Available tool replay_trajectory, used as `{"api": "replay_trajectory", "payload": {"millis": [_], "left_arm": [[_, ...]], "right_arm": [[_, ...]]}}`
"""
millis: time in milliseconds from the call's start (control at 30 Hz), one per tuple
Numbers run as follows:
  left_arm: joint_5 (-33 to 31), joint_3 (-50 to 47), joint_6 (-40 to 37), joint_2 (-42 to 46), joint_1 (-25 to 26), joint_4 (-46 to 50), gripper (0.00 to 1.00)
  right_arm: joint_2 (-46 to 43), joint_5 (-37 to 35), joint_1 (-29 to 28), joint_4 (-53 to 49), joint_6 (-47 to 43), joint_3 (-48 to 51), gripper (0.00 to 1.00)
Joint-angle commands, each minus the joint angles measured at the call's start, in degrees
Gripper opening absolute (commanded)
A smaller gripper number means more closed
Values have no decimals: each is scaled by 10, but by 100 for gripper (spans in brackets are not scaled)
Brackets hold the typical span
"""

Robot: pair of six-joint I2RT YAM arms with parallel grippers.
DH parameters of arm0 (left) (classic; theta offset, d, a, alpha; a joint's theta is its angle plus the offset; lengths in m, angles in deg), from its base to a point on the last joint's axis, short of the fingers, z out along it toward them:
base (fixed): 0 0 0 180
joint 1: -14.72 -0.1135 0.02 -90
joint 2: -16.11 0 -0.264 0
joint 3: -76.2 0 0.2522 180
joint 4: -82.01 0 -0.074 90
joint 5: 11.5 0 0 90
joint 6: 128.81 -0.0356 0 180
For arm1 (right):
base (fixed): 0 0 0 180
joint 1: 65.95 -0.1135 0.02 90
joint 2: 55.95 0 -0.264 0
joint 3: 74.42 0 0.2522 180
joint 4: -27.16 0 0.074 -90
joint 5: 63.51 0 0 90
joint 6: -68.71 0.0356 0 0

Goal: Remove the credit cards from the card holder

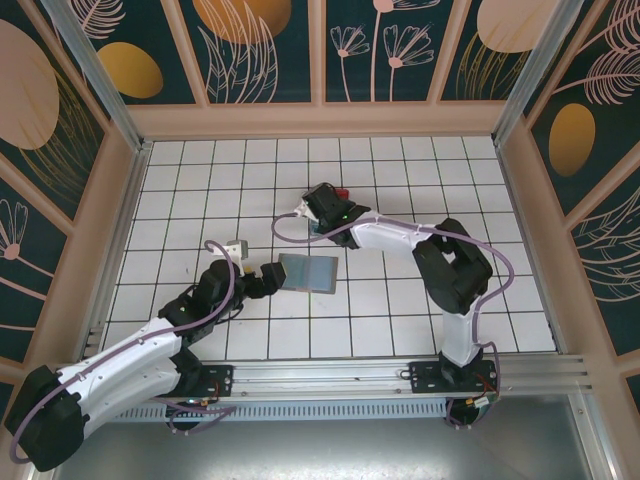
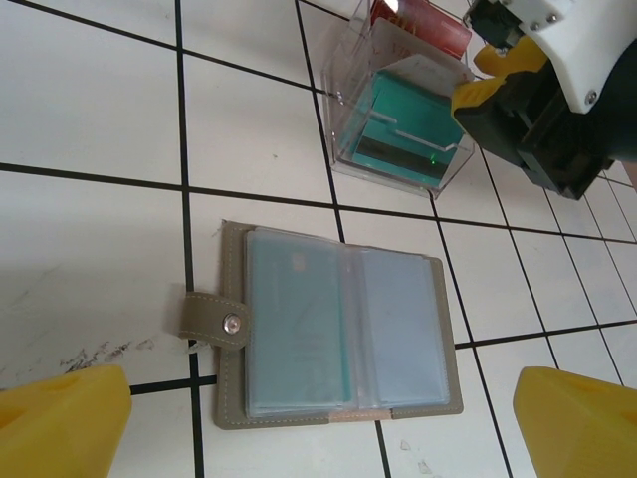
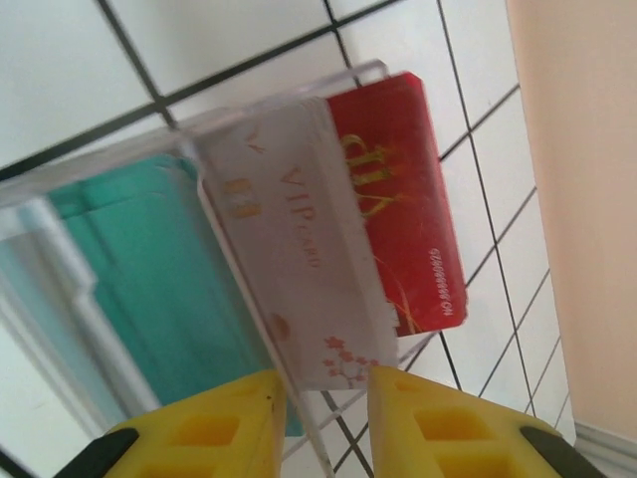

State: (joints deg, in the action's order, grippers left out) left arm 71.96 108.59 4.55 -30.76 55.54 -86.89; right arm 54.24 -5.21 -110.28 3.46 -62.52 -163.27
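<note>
Over the clear box [image 2: 398, 110] on the desk [image 2: 90, 100], setting down a white card [image 3: 299, 259] with the right pincer [image 3: 320, 386] slightly parted, grip indeterminable, risking a slide off its edge if released tilted, while hovering the wide-spread left pincer [image 2: 323, 423] above the card holder [image 2: 338, 329] lying open just beside the box.

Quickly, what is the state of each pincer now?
Left pincer: wide open, holding nothing, above the card holder.
Right pincer: partly open, the white card between its tips; grip cannot be told.
</note>
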Motion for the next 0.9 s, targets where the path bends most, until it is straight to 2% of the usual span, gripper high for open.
{"api": "replay_trajectory", "payload": {"millis": [0,233,400,667,867], "left_arm": [[-8,-7,0,8,-2,5,99],[-8,-5,1,1,-2,4,99],[-5,-1,3,-9,-2,4,99],[10,33,7,-65,-2,1,98],[47,60,18,-126,-1,-18,91]], "right_arm": [[1,-32,9,19,24,-24,29],[-16,-28,18,15,69,-32,30],[-62,-5,17,1,165,-21,30],[-176,90,20,-11,367,36,31],[-236,209,27,-2,496,93,33]]}}
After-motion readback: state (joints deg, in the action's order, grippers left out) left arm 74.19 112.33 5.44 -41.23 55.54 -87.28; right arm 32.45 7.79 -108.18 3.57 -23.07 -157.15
